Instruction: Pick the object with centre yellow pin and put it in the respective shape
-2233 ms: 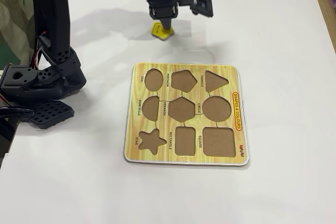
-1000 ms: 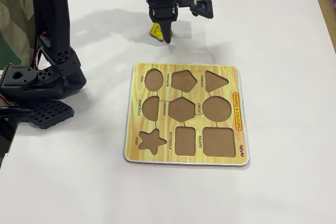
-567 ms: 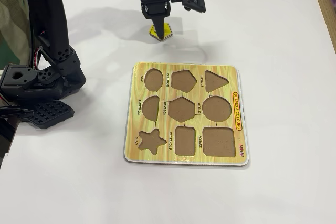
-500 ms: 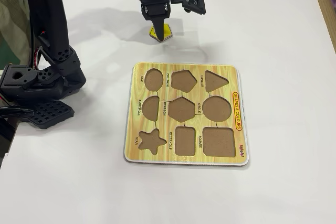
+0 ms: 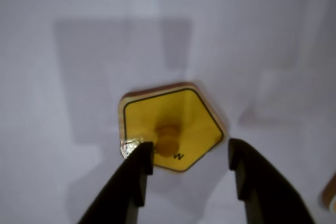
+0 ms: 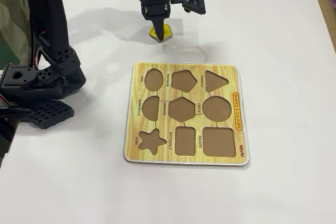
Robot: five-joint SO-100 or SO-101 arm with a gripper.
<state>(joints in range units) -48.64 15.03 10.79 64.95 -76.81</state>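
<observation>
White table [image 6: 283, 35], yellow pentagon piece [image 5: 170, 127] flat beneath spread jaws [image 5: 190, 157], shape board [image 6: 185, 113] nearby.

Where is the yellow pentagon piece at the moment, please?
In the fixed view the pentagon piece lies flat on the white table, just beyond the puzzle board's far edge, directly under the open gripper.

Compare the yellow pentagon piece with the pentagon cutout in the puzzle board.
The yellow pentagon piece lies loose on the white table beyond the board; the pentagon cutout sits in the board's top row. The piece is bright yellow with a centre peg; the cutout is a bare brown recess. Both are five-sided.
</observation>
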